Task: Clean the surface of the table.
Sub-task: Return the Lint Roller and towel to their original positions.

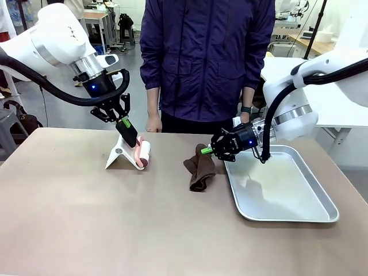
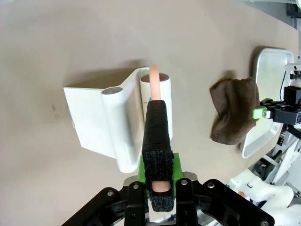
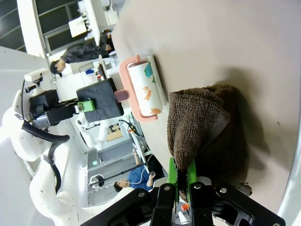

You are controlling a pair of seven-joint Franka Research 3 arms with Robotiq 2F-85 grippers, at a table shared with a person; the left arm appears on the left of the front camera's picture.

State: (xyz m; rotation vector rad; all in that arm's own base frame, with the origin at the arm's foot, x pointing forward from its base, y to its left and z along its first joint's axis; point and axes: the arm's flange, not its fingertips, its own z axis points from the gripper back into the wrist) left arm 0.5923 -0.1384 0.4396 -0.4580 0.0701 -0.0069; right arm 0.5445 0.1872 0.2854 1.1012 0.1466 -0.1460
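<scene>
1. Two tools are being held above the table (image 1: 86,218), whose broad greyish-brown top is taking up the near foreground of the front view and running back to the person at its far edge.
2. A metal tray (image 1: 287,215) is lying on the right part of the table, probably as a place where things are being collected.
3. A brown cloth (image 1: 199,168) is being held at the tray's left rim by the right gripper (image 1: 205,150); its lower folds are resting on the table, so it seems ready for wiping.
4. In the right wrist view the green fingers (image 3: 172,175) are being pressed together on an edge of the cloth (image 3: 202,125), which is hanging down from them.
5. A lint roller (image 1: 142,154) is being gripped by its pink handle in the left gripper (image 1: 127,131), a little farther back and to the left.
6. In the left wrist view the fingers (image 2: 156,136) are being clamped on that handle, and the roller head (image 2: 157,96) is resting on a white stand (image 2: 101,122).
7. The roller is being kept low and upright, with its sticky drum on the stand.
8. The person (image 1: 207,57) is standing at the far side, with one hand (image 1: 153,123) hanging near the table edge.
</scene>
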